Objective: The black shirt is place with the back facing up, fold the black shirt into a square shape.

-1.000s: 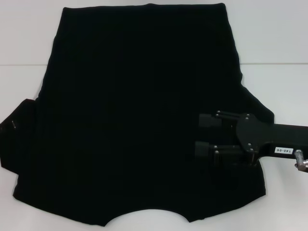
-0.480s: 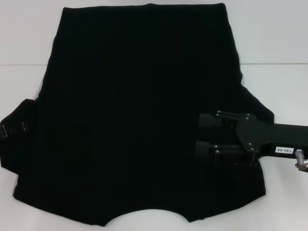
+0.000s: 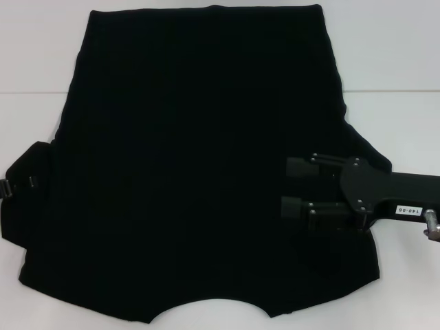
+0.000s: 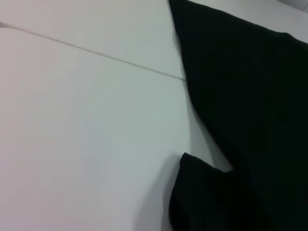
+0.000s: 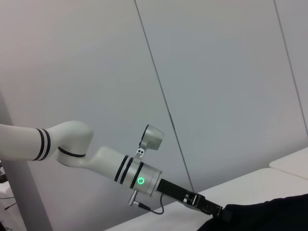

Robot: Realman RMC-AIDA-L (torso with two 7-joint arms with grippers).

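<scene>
The right hand (image 3: 285, 187) hangs over the right side of the black shirt (image 3: 199, 158), its two fingers spread apart and pointing in toward the middle. The shirt lies flat on the white tabletop (image 3: 399, 117), neck near the robot, hem far away. The left hand (image 3: 8, 187) is at the left sleeve; I cannot tell if it is spread or pinching. The right hand is nearer the shirt's middle, but the left hand moves first.

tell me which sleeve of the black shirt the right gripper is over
The sleeve on the robot's right: the right gripper reaches in above it, fingers apart. The black shirt's other sleeve has the left gripper.
</scene>
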